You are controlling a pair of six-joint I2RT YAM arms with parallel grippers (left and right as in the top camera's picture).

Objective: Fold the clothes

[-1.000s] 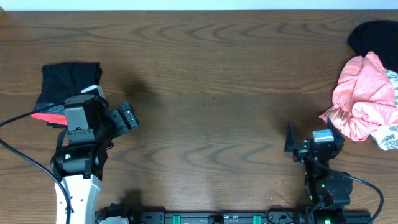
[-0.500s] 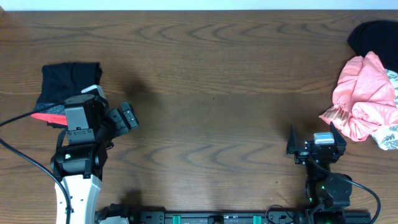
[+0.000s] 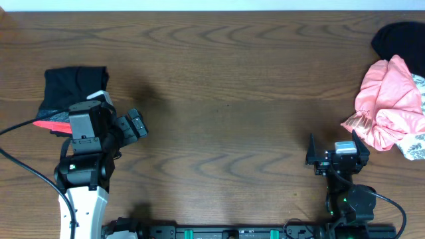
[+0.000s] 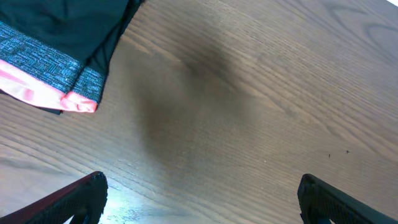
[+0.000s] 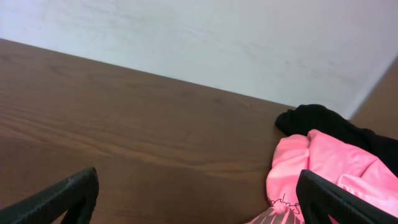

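The folded black leggings [image 3: 74, 85] lie on the tabletop's [image 3: 226, 99] left side, beside the left pincer [image 4: 202, 193], which is wide apart and empty. The right pincer [image 5: 199, 190] is too.

Over the last second the right gripper [image 3: 332, 142] has drawn back a little toward its base at the near edge of the surface. The whole shift came in the first half of that second.
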